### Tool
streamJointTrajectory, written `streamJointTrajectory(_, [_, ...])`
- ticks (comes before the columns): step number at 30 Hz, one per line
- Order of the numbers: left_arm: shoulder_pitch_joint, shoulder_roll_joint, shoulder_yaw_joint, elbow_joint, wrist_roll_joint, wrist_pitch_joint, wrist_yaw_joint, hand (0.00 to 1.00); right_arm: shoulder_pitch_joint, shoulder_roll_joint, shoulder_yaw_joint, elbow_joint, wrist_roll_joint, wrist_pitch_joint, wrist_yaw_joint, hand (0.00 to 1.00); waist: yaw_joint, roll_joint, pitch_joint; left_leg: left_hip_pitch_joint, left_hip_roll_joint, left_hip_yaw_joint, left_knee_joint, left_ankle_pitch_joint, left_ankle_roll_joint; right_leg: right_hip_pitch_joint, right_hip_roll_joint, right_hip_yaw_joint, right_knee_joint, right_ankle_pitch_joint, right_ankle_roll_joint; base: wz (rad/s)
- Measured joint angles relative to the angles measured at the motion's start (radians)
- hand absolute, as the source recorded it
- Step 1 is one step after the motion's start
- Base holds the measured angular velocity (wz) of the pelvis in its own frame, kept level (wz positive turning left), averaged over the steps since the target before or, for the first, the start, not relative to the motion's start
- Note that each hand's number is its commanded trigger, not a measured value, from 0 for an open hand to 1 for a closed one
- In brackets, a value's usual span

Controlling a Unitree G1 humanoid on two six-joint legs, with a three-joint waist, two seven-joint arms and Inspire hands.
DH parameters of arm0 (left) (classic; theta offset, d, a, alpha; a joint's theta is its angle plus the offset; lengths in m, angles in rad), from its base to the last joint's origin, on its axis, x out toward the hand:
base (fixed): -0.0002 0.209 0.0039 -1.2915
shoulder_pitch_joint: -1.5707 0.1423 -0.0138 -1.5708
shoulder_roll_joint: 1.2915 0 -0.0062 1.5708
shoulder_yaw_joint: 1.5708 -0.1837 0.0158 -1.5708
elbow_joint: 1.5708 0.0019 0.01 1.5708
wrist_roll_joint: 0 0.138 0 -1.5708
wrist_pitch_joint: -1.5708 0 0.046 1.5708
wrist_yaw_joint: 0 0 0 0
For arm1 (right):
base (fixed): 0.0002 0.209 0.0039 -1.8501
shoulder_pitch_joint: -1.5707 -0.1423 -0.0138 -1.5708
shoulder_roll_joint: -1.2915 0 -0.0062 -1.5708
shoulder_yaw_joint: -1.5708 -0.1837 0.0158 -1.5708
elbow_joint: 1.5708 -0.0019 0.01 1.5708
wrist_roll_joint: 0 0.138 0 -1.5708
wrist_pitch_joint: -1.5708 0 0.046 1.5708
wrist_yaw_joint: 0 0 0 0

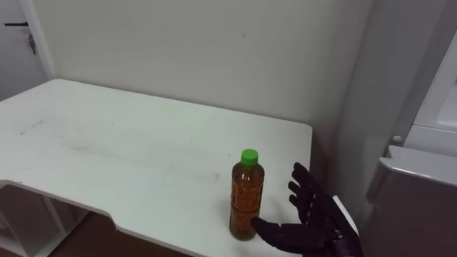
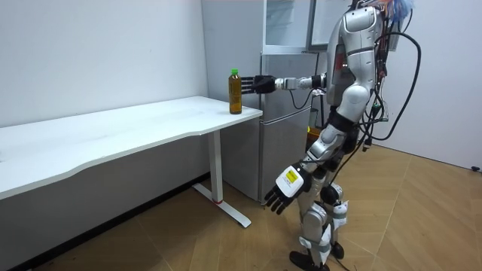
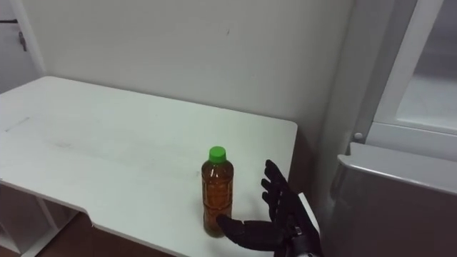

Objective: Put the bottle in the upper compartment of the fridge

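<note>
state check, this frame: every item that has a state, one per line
bottle: upright near the corner of the white table, green cap on, not gripped
right robot hand: open beside the bottle, thumb by its base, contact unclear
left robot hand: open, hanging at the robot's side
fridge: lower door shut, upper door cannot tell

From my station I see a long white table on white legs against a plain pale wall, a wooden floor beneath it, and a pale door with a dark handle past the table's far end.
</note>
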Motion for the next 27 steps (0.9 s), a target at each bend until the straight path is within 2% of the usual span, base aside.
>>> streamJointTrajectory(5, [-0.001,0.0,-0.003,0.0,-0.005,0.0,0.0,0.0,-0.003,-0.001,0.007,0.011,0.0,0.0,-0.011,0.0,0.009,-0.001,0.0012,0.0,0.0,-0.002,-0.001,0.001,0.0,0.0,0.0,0.0,0.0,0.0,0.0,0.0])
streamJointTrajectory(9, [-0.007,0.003,-0.017,0.0,-0.006,0.0,0.0,0.0,-0.043,0.0,0.012,0.056,-0.007,0.0,-0.019,0.0,0.018,-0.001,0.0078,-0.003,-0.001,-0.006,-0.001,0.002,-0.001,-0.001,0.0,-0.001,-0.001,0.0,0.0,0.03])
streamJointTrajectory(14, [-0.008,0.003,-0.017,0.01,-0.007,0.002,-0.009,0.0,-0.09,0.002,0.018,0.133,-0.021,-0.001,-0.022,0.0,0.025,0.0,0.0083,-0.01,-0.004,-0.022,0.0,0.004,-0.002,-0.001,0.0,-0.013,-0.002,0.0,0.0,0.1])
streamJointTrajectory(19, [0.002,0.003,-0.017,0.015,-0.009,0.033,-0.027,0.0,-0.144,0.012,0.019,0.246,-0.021,-0.002,-0.042,0.0,0.027,0.0,0.0081,-0.015,-0.008,-0.046,0.0,0.009,-0.003,0.002,-0.003,-0.052,-0.001,0.0,0.0,0.13])
streamJointTrajectory(22, [-0.001,0.003,-0.023,0.027,-0.011,0.047,-0.03,0.0,-0.169,0.012,0.025,0.341,-0.018,-0.001,-0.066,0.0,0.046,0.0,0.0082,-0.021,-0.009,-0.05,0.002,0.009,-0.003,0.0,-0.004,-0.054,-0.001,0.0,0.001,0.07])
streamJointTrajectory(27, [-0.004,0.002,-0.037,0.054,-0.031,0.053,-0.031,0.0,-0.191,0.015,0.024,0.391,0.006,-0.027,-0.099,0.0,0.048,0.001,0.0088,-0.028,-0.018,-0.066,0.004,0.016,-0.001,-0.002,-0.009,-0.064,-0.001,-0.001,0.001,0.1])
